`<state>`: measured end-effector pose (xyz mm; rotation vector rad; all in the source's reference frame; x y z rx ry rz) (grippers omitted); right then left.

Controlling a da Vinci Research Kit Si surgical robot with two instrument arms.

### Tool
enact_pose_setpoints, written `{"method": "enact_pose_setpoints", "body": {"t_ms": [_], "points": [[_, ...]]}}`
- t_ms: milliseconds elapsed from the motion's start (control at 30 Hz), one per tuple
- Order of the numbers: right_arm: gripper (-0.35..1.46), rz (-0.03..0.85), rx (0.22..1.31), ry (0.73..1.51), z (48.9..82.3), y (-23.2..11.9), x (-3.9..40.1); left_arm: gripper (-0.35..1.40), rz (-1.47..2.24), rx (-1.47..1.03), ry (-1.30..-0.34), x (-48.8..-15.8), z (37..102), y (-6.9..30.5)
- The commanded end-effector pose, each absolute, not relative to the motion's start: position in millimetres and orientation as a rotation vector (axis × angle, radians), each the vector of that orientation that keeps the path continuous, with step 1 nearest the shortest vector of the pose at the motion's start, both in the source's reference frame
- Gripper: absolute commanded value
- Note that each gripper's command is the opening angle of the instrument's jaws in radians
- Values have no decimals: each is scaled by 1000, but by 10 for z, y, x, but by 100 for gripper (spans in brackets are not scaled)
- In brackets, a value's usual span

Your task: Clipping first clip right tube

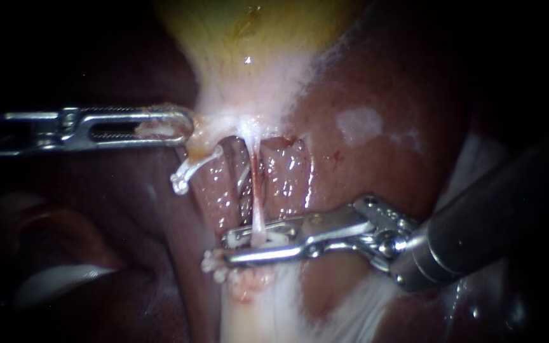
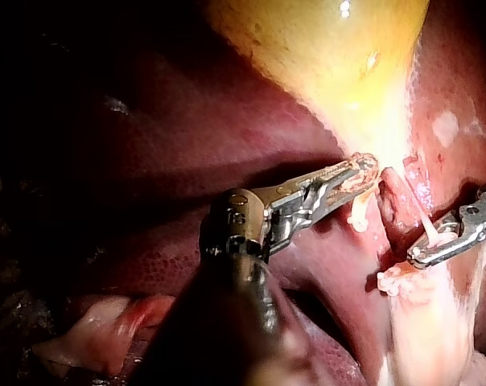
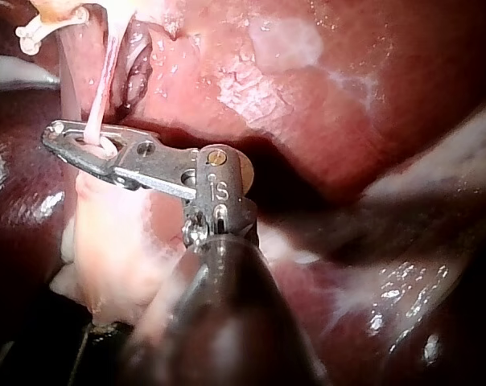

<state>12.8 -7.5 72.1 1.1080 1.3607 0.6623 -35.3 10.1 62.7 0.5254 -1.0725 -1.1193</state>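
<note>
Jaws of my right instrument [image 1: 225, 248], two slim silver arms on a dark shaft that comes in from the right, stand a narrow gap apart. They lie almost level and point toward the view's left. The thin, pale-pink tube [image 1: 257, 190] runs from the gallbladder's neck straight down, so its long axis crosses the jaws nearly at a right angle. It passes between them a little back from the tips, where a small white piece [image 1: 274, 240], probably the clip, sits in the gap. I cannot see both jaws pressing on the tube, so I read them as open around it. A fainter grey strand [image 1: 244, 187] lies just left of it, which suggests this is the right tube. By my judgement the next move needs no sideways travel, only closing.

My left instrument [image 1: 184, 124], with windowed silver jaws, is clamped on a pale yellowish fringe of tissue [image 1: 160, 130] at the neck of the bulging yellow gallbladder [image 1: 249, 38]. It sits well above the right jaws, over the dark red liver [image 1: 376, 76].
</note>
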Motion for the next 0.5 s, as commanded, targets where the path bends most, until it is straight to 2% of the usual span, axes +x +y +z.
{"method": "enact_pose_setpoints", "body": {"t_ms": [33, 167, 500], "points": [[-35, 660, 1108, 1364, 722, -76, 127, -35, -1119, 526, -1073, -353, 627, 101], [-35, 657, 1089, 1318, 721, -79, 126, -35, -1119, 526, -1073, -352, 628, 101], [-35, 656, 1088, 1315, 722, -79, 125, -35, -1119, 526, -1073, -351, 628, 101]]}}
